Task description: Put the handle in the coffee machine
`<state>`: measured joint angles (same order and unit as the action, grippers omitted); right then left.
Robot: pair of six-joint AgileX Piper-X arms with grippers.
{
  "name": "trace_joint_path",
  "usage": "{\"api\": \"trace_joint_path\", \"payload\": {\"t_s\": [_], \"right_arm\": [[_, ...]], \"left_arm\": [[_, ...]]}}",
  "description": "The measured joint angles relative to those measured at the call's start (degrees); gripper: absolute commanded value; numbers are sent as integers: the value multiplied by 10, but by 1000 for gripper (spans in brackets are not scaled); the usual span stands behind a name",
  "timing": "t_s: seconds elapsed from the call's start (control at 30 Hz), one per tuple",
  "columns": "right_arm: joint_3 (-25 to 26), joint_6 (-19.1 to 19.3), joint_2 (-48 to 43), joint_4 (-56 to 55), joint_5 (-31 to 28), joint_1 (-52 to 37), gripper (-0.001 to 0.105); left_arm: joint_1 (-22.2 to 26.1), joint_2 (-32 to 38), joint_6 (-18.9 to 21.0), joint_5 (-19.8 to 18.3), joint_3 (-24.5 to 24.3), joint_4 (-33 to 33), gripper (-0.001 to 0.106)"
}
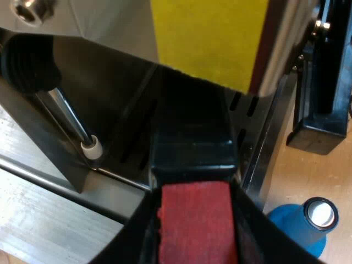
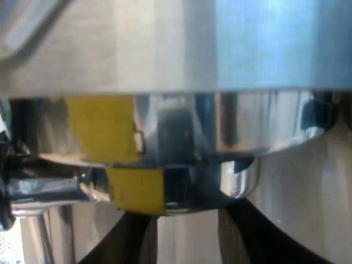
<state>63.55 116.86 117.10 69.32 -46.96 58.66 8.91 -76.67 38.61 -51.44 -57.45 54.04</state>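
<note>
Steel, plastic and wood
The coffee machine (image 2: 165, 49) has brushed steel panels above a mirror-bright rim, and its yellow patch (image 1: 209, 38) is matt. The handle (image 1: 192, 146) is glossy dark plastic with a rough, matt red end (image 1: 195, 225). The steam pipe (image 1: 69, 118) is polished metal, the tamper (image 1: 291, 220) smooth blue plastic, the table (image 1: 300, 176) pale wood

Right gripper (image 2: 186, 215) fingers stand apart just under the espresso machine's (image 2: 165, 49) polished metal; a yellow patch (image 2: 102, 132) sits near them
</note>
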Motion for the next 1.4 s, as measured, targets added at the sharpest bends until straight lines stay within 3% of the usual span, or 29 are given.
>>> {"api": "trace_joint_path", "payload": {"t_s": [0.6,0.67,0.8,0.93,1.0,1.07,1.4], "right_arm": [[-1,1,0,9,3,0,29],[-1,1,0,9,3,0,29],[-2,1,0,10,3,0,29],[-2,-3,1,10,3,0,29],[-2,-3,2,17,1,0,29],[-2,-3,2,19,3,0,29],[-2,-3,2,21,1,0,29]], "left_arm": [[0,0,0,0,0,1,1],[0,0,0,0,0,1,8],[0,0,0,0,0,1,44],[4,0,4,-26,0,4,62],[5,2,5,-97,-4,1,62],[0,7,5,-124,-10,-6,62],[2,14,5,-143,-12,-13,62]]}}
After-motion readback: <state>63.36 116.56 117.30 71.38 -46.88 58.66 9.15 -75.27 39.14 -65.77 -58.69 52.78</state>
